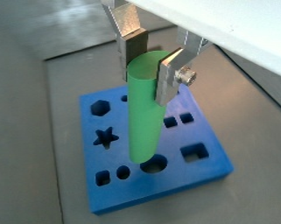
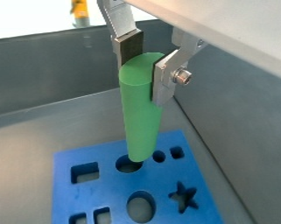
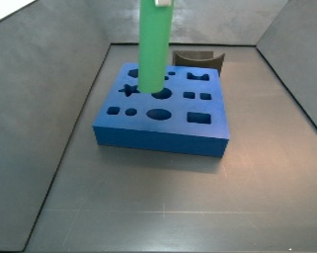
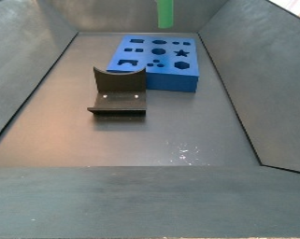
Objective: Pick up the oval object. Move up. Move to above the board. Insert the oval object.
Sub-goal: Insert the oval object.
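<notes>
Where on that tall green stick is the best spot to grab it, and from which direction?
Probably near its top end, coming from above, as the gripper does now: the oval object hangs upright, its lower tip still in the air above the board. The silver fingers press two opposite sides, leaving the long lower part free to slide in. A lower grip would likely meet the board first.

Gripper (image 1: pixel 154 59), seen in both wrist views (image 2: pixel 151 54): two flat silver metal finger plates, each faced with a dark pad; one plate carries a round silver screw head on its outer side. White housing above.
</notes>
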You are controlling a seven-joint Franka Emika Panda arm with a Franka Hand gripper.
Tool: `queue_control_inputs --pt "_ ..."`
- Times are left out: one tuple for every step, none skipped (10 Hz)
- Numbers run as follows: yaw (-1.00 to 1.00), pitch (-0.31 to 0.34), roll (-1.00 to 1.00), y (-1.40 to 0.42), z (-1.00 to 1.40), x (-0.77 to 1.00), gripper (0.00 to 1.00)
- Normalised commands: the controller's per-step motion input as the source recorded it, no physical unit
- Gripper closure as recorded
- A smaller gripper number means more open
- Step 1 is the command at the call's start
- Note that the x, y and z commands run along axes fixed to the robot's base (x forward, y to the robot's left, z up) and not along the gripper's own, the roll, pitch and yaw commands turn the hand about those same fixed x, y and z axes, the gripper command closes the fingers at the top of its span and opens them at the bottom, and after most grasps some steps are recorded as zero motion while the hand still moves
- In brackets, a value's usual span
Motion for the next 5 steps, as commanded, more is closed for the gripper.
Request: queue_control_inputs --pt "-1.0 0.0 -0.02 0.0 -0.33 0.0 1.0" --pt "-1.0 -0.01 -0.03 0.0 -0.3 0.0 1.0" --pt "-1.0 -0.024 -0.06 0.0 -0.21 0.03 1.0" --pt "-1.0 -0.021 -0.08 0.0 -0.17 0.07 1.0" --pt "-0.94 -0.013 -0.08 0.0 -0.18 0.13 1.0"
